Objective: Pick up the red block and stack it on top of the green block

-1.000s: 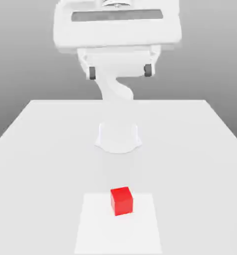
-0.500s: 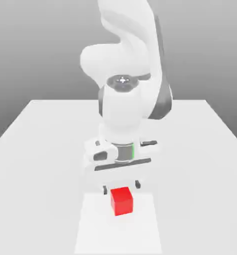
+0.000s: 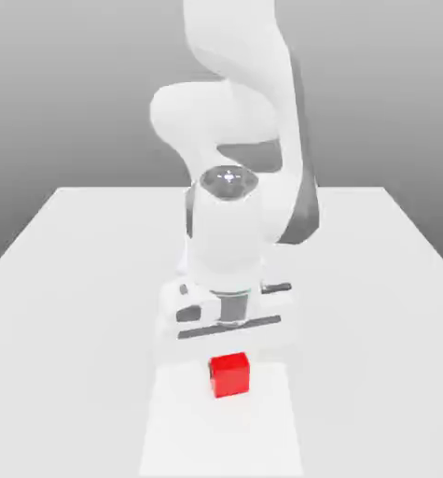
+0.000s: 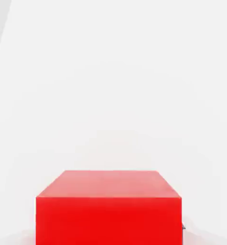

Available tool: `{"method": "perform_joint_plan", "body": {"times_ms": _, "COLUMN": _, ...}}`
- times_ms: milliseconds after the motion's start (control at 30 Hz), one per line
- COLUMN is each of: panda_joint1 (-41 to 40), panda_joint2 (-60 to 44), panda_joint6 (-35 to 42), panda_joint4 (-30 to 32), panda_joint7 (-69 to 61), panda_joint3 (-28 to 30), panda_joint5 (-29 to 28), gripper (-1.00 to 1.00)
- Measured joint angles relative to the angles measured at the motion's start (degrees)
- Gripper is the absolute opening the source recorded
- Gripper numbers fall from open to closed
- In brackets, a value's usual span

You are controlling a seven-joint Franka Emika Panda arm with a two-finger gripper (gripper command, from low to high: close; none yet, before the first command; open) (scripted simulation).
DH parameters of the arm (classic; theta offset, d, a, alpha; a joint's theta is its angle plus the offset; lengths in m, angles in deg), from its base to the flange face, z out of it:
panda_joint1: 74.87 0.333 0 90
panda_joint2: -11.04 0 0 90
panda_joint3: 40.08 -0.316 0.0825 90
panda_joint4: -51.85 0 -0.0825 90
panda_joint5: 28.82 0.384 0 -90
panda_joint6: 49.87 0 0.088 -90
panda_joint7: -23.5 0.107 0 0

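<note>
Nearest, a flat, pale white rectangular patch point(image 3: 220, 434) is seen on the smooth white surface point(image 3: 374, 345), and its far part is partly covered by the small, matte, bright red cube point(image 3: 230, 376) and by the white two-finger pincer point(image 3: 230, 365). In the exterior view, the cube is placed directly below the broad white body of the pincer, between its fingertips. The pincer is closed to a narrow grip on the cube, which is held by its sides. A dark fingertip point(image 3: 212, 371) is made out against the cube's side at the exterior view's left, while the opposite one is hard to discern, white being lost against white. Whether the cube's underside is touching the patch cannot be told. In the hand view, the cube is cut off by the picture's edge, so only part of it is shown. Farther back, the jointed white arm point(image 3: 227, 224) with dark grey trim is cut off at the top, and its base is mostly hidden behind it. Beyond the surface, a grey backdrop point(image 3: 383, 93) is seen.
</note>
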Motion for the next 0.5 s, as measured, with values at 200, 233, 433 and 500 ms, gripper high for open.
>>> {"method": "perform_joint_plan", "body": {"times_ms": 200, "panda_joint1": 1.6, "panda_joint2": 4.8, "panda_joint6": 7.8, "panda_joint4": -2.9, "panda_joint7": 2.3, "panda_joint3": -1.0, "panda_joint5": -3.5, "gripper": -1.00}}
{"method": "perform_joint_plan", "body": {"times_ms": 233, "panda_joint1": 2.2, "panda_joint2": 3.9, "panda_joint6": 8.9, "panda_joint4": -4.8, "panda_joint7": 2.9, "panda_joint3": -1.7, "panda_joint5": -4.6, "gripper": -1.00}}
{"method": "perform_joint_plan", "body": {"times_ms": 433, "panda_joint1": 7.8, "panda_joint2": -2.8, "panda_joint6": 14.8, "panda_joint4": -17.1, "panda_joint7": 4.9, "panda_joint3": -5.3, "panda_joint5": -8.7, "gripper": -1.00}}
{"method": "perform_joint_plan", "body": {"times_ms": 500, "panda_joint1": 9.4, "panda_joint2": -5.2, "panda_joint6": 16.8, "panda_joint4": -21.3, "panda_joint7": 4.9, "panda_joint3": -6.7, "panda_joint5": -9.2, "gripper": -1.00}}
